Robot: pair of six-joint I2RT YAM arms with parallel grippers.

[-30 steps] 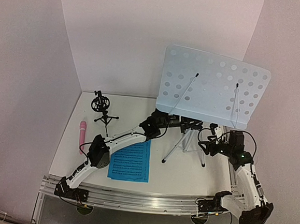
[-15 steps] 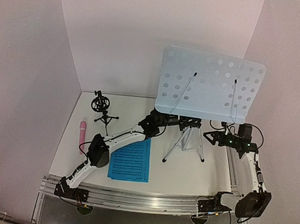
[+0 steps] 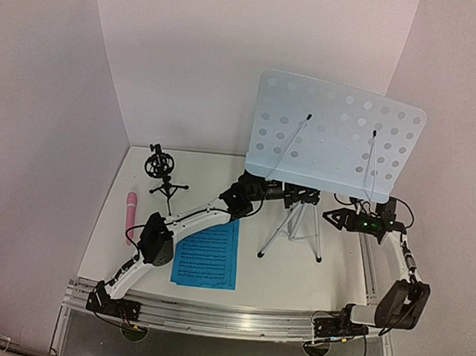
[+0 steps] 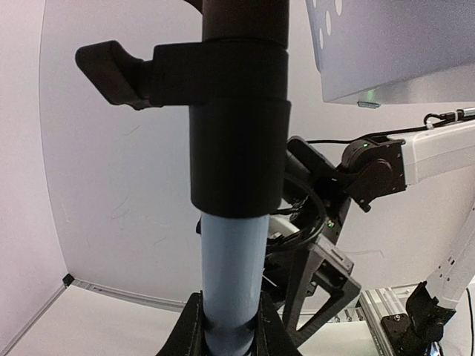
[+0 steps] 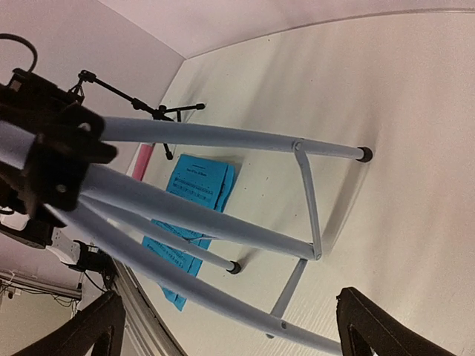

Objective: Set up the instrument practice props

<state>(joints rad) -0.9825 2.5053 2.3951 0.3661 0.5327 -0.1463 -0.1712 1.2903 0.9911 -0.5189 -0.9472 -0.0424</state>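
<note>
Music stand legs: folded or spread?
Spread. The music stand stands upright, and its tripod legs splay apart to separate feet on the table.

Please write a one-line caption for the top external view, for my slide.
Left claw holds the post of the music stand; right claw hovers open beside its legs.

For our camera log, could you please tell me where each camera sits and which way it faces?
Top external: above and behind the bases, looking down on the table; both arms show.
Left wrist: low, facing the music stand, its pole held in the left end effector; right arm behind.
Right wrist: low, facing left through the stand's legs toward the sheet music; open right end effector at bottom.
Shared: all see the stand; top and right wrist share the sheet music.
</note>
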